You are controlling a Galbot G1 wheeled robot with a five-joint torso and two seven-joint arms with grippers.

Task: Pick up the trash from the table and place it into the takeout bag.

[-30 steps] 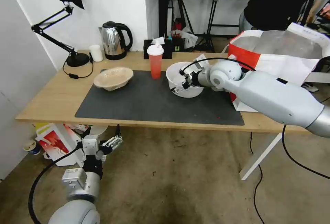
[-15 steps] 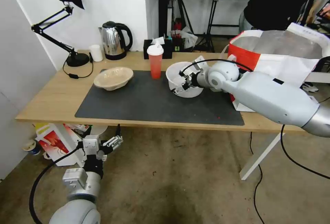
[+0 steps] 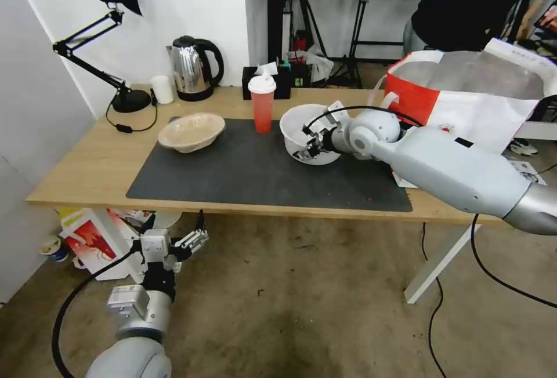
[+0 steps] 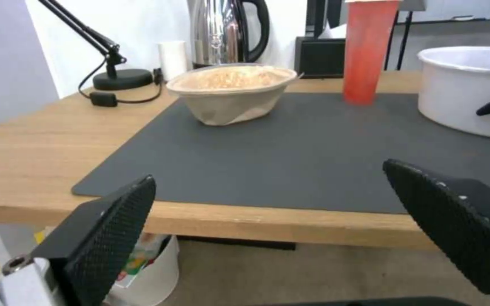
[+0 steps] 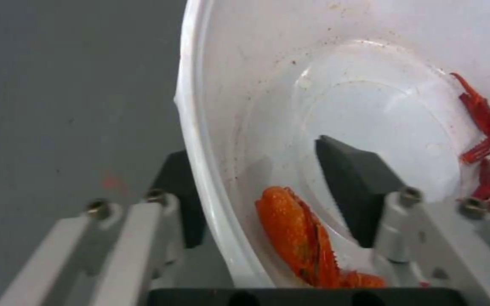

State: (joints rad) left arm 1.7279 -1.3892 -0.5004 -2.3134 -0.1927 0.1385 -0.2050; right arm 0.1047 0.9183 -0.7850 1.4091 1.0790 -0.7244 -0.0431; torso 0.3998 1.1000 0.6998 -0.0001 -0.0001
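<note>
Right now my right pincer (image 5: 268, 187) straddles, unclosed, the near wall of the white bowl (image 3: 301, 128) at the mat's two o'clock, so I'd close squarely before lifting.

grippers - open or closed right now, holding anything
left gripper: open, empty, below the table edge.
right gripper: open, fingers straddling the white bowl rim, not yet clamped.

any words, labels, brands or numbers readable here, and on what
None can be read.
Takeout bag: a small red mark near the right arm, too small to read.
White bag under the table: red-orange print, no legible words.
Paper beside the takeout bag on the table: dark print, blurred.
Kettle, red cup, white bowl: no lettering seen.
</note>
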